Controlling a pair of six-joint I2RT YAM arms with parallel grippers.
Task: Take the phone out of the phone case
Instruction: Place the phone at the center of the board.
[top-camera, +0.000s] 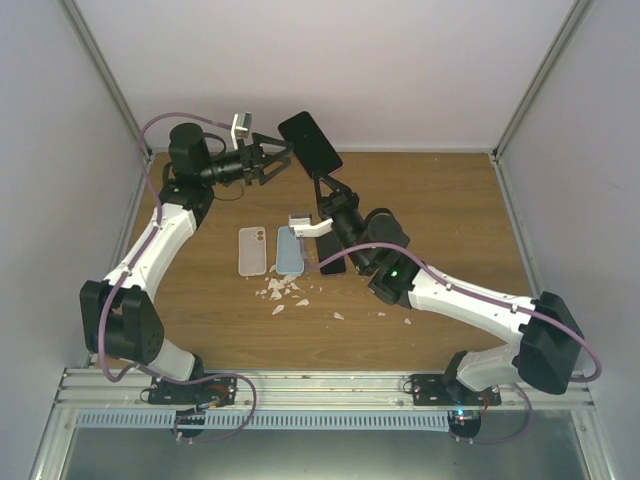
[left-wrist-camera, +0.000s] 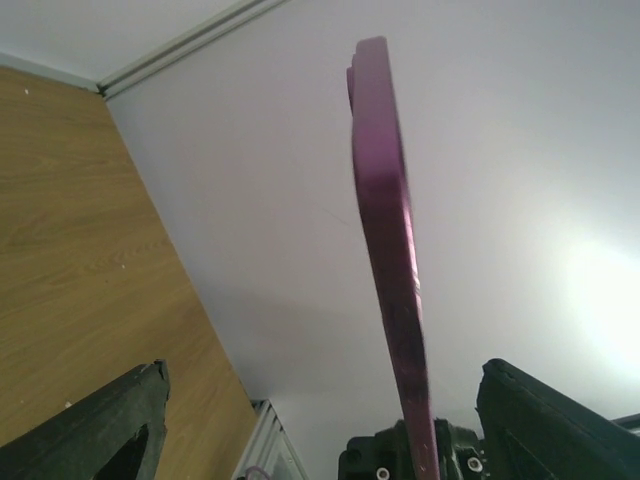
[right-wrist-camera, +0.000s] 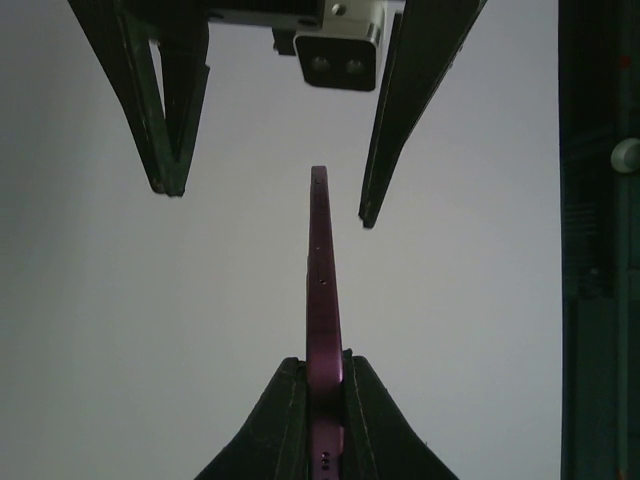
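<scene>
My right gripper is shut on the lower end of a purple-edged phone with a black face, and holds it upright in the air near the back wall. In the right wrist view the phone's thin edge rises from between my fingers. My left gripper is open just left of the phone's upper end, one finger on each side of it without touching. In the left wrist view the purple edge stands between my open fingers. No case is on the phone.
A translucent pale case and a light blue case lie flat side by side on the wooden table. A dark flat object lies partly under the right arm. White scraps are scattered in front of the cases.
</scene>
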